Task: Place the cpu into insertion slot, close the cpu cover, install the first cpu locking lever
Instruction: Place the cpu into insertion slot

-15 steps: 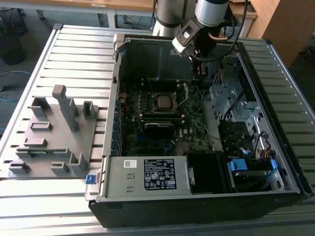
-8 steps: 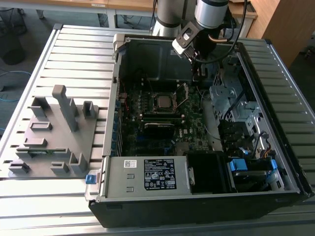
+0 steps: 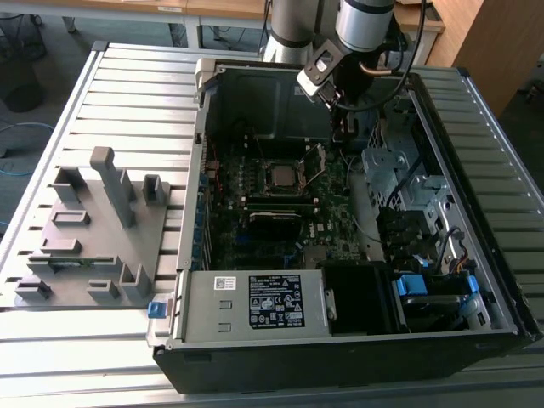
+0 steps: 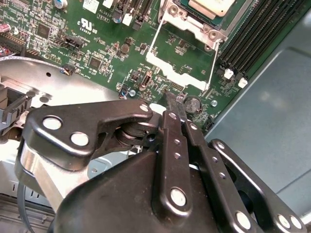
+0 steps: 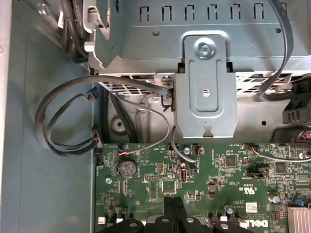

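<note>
The cpu (image 3: 282, 175), a silver-grey square chip, lies in the insertion slot (image 3: 269, 184) on the motherboard inside the open case; the second wrist view also shows the cpu (image 4: 214, 5). The cpu cover (image 4: 171, 73), a silvery frame with a square window, is swung open away from the slot toward my gripper, and the cover (image 3: 315, 161) stands up at the slot's side in the exterior view. Thin wire levers (image 4: 151, 46) run along the cover. My gripper (image 4: 173, 101) hovers over the board just beyond the open cover, shut with nothing between its fingers (image 5: 170, 209).
A metal drive cage (image 3: 406, 183) and bracket (image 5: 206, 87) with looping cables (image 5: 68, 121) stand close by the gripper. Memory slots (image 4: 257, 34) flank the socket. The power supply (image 3: 255, 302) fills the case front. A grey fixture block (image 3: 93, 229) sits on the slatted table at the exterior view's left.
</note>
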Robot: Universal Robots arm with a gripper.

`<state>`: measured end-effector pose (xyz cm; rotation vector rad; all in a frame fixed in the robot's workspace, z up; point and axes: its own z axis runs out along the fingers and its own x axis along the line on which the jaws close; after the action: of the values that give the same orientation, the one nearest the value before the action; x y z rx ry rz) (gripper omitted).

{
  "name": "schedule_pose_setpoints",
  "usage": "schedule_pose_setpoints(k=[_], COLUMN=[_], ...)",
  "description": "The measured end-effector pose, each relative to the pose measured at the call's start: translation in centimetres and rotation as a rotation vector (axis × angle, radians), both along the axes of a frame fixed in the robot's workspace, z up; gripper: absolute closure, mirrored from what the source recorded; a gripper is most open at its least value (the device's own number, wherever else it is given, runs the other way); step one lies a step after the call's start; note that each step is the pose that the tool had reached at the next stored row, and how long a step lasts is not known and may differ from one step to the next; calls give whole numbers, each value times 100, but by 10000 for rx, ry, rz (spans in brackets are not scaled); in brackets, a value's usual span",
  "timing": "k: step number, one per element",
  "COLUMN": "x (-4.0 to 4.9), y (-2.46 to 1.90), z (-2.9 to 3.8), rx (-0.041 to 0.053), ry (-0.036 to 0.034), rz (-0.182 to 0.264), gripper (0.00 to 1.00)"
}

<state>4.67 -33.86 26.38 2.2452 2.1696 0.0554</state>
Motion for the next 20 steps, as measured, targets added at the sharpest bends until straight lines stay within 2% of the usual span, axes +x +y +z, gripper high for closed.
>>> schedule_pose_setpoints(k=[7,20], x=[11,16], y=[0,0], z=[-73,-149], rx=[-22,-25], ry=[1,2], rz=[1,1], gripper=[90,90])
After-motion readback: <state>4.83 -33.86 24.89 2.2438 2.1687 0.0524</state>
